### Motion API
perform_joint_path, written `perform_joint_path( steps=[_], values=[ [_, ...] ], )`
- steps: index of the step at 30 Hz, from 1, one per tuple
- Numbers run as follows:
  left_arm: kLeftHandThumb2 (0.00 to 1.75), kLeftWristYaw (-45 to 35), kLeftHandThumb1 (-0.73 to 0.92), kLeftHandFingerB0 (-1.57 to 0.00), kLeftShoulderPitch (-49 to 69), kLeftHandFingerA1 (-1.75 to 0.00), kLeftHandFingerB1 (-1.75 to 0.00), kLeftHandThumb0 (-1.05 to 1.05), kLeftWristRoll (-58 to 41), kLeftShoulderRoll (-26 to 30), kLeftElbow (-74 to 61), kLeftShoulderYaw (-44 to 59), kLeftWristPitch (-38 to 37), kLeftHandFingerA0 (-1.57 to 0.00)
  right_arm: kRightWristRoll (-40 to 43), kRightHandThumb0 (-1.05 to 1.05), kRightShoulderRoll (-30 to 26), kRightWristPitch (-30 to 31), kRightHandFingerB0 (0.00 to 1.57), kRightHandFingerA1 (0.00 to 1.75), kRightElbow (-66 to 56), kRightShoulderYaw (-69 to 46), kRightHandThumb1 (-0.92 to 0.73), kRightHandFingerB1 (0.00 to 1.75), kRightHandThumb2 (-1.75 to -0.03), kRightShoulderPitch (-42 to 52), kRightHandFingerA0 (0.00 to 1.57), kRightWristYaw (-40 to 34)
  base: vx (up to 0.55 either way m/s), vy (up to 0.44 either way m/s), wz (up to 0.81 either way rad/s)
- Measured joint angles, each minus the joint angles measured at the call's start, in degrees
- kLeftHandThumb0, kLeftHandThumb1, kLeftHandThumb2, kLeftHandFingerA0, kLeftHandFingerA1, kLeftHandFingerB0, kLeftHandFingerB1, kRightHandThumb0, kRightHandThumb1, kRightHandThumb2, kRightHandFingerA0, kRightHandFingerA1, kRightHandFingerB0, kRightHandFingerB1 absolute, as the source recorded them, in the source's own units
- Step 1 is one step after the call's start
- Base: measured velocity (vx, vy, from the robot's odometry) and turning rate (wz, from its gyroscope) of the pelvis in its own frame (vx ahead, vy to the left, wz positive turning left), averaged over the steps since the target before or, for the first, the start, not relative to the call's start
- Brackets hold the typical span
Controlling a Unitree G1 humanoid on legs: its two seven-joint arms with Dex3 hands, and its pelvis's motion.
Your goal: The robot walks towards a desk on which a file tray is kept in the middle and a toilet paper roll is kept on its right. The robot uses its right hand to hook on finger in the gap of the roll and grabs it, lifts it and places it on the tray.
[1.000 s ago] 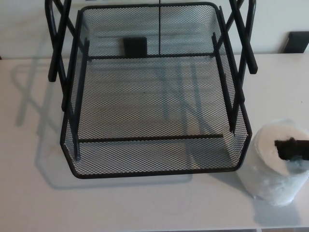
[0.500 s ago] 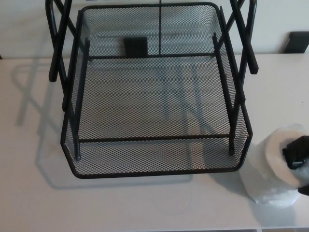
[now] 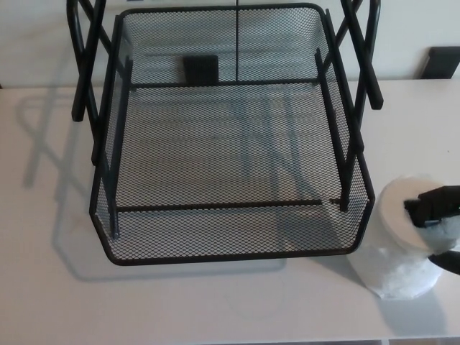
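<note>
Toilet paper roll (image 3: 399, 248), white and upright, core hooked by right robot hand (image 3: 435, 212)

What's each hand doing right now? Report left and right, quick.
Left hand: not in view.
Right hand: shut on the toilet paper roll, a finger hooked into its core; the roll stands on the desk beside the file tray.

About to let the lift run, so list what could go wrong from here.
1. The right hand has fingers hooked in the toilet paper roll at the picture's edge; a shallow hook might let the roll slip off during the lift.
2. The roll stands close beside the black mesh file tray; a low swing could catch the tray's front corner and shove it across the desk.
</note>
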Motion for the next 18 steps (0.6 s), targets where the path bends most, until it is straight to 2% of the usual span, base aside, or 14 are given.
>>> perform_joint_path(
  steps=[1,2,5,6,7,9,10,12,15,16,17,18],
  values=[
    [1.27,0.0,0.57,-0.36,0.0,-0.93,-0.83,-0.79,0.0,0.0,0.0,-0.2,0.0,-0.47,-0.3,-0.27,0.3,-0.4,1.06,1.53,0.4,0.0,-0.41,0.83,-1.09,0.0,1.17,-0.8,0.00,0.000,0.00],
    [1.27,0.0,0.59,-0.31,0.0,-0.90,-0.81,-0.77,0.0,0.0,0.0,-0.4,0.0,-0.41,-0.7,-0.28,0.6,-0.9,1.06,1.52,0.7,0.0,-0.41,0.85,-1.13,0.0,1.19,-1.6,0.00,0.000,0.00],
    [1.28,0.0,0.58,-0.31,-0.1,-0.89,-0.81,-0.76,0.0,0.0,0.0,-1.0,0.0,-0.40,-1.6,-0.28,1.1,-2.2,1.08,1.49,1.7,0.0,-0.41,0.82,-1.13,0.0,1.19,-3.9,0.00,0.000,0.00],
    [1.28,0.0,0.59,-0.29,-0.1,-0.89,-0.81,-0.76,0.1,0.0,0.1,-1.2,0.0,-0.38,-1.8,-0.30,1.2,-2.6,1.08,1.49,2.0,0.0,-0.40,0.83,-1.11,0.0,1.21,-4.6,0.00,0.000,0.00],
    [1.28,0.0,0.58,-0.31,-0.1,-0.91,-0.81,-0.78,0.1,0.0,0.1,-1.4,0.0,-0.44,-2.1,-0.28,1.3,-3.1,1.04,1.58,2.3,0.0,-0.42,0.85,-1.03,0.0,1.18,-5.3,0.00,0.000,0.00],
    [1.27,0.0,0.58,-0.29,-0.1,-0.90,-0.81,-0.79,0.1,0.0,0.1,-1.8,0.0,-0.42,-2.5,-0.24,1.6,-4.1,1.05,1.62,2.9,-0.6,-0.42,0.85,-1.03,0.1,1.17,-6.5,0.00,0.000,0.00],
    [1.26,0.0,0.59,-0.26,-0.1,-0.89,-0.79,-0.79,0.2,0.0,0.1,-1.9,0.0,-0.38,-2.6,-0.25,1.8,-4.6,1.05,1.64,3.2,-1.1,-0.43,0.83,-0.97,0.1,1.15,-7.2,0.00,0.000,0.00],
    [1.27,0.0,0.58,-0.31,-0.1,-0.91,-0.82,-0.79,0.2,0.0,0.1,-2.2,0.0,-0.43,-2.9,-0.28,2.2,-6.0,1.06,1.64,3.8,-3.0,-0.45,0.82,-0.94,0.4,1.14,-8.8,0.00,0.000,0.00],
    [1.27,0.0,0.59,-0.32,-0.1,-0.90,-0.82,-0.78,0.4,0.0,0.3,-2.6,0.0,-0.41,-2.9,-0.25,3.0,-7.9,1.06,1.62,3.8,-6.9,-0.43,0.81,-0.97,1.2,1.15,-10.7,0.00,0.000,0.00],
    [1.27,0.0,0.59,-0.30,-0.1,-0.89,-0.81,-0.77,0.5,0.0,0.5,-2.7,0.0,-0.39,-2.9,-0.26,3.2,-8.7,1.06,1.61,3.8,-8.5,-0.45,0.79,-0.92,1.5,1.13,-11.5,0.00,0.000,0.00],
    [1.27,0.0,0.59,-0.32,-0.1,-0.89,-0.81,-0.77,0.6,0.1,0.6,-2.8,0.0,-0.42,-2.9,-0.28,3.4,-9.3,1.03,1.64,3.7,-10.2,-0.49,0.76,-0.82,1.8,1.11,-12.1,0.00,0.000,0.00],
    [1.27,0.1,0.58,-0.34,-0.1,-0.96,-0.84,-0.79,0.9,0.1,0.7,-3.0,0.0,-0.50,-2.9,-0.27,3.5,-9.9,1.05,1.63,3.3,-12.1,-0.49,0.75,-0.86,2.2,1.13,-12.7,0.00,0.000,0.00]
  ],
)
